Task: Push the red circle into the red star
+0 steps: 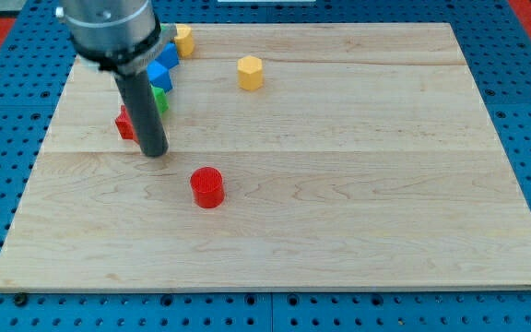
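The red circle [207, 187] is a short red cylinder on the wooden board, left of centre. The red star [124, 124] lies at the view's left, partly hidden behind my rod. My tip [154, 152] rests on the board just right of the red star and up-left of the red circle, a short gap from the circle.
A green block [160, 98], two blue blocks [160, 76] and a yellow block [184, 40] cluster at the view's top left behind the rod. A yellow hexagon [250, 72] sits at top centre. The board [358, 221] ends on a blue pegboard.
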`<state>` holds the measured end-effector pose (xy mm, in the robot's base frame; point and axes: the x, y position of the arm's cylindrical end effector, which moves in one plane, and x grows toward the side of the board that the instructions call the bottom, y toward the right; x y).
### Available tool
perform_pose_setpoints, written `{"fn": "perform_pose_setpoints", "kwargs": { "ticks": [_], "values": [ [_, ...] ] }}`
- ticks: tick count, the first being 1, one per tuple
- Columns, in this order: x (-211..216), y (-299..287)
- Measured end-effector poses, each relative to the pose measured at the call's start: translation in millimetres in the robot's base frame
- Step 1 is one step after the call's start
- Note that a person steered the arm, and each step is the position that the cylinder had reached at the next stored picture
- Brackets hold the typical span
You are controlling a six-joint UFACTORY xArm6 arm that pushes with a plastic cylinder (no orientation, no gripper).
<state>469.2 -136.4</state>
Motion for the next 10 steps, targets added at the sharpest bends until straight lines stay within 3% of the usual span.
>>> {"fn": "perform_pose_setpoints", "kwargs": {
  "ticks": [1,2,5,9,10],
  "values": [
    [54.3,53.2],
    [49.9,86.1],
    [-8.9,85.8],
    [-26.5,127.4],
    [-11.2,150.9]
  ]
}}
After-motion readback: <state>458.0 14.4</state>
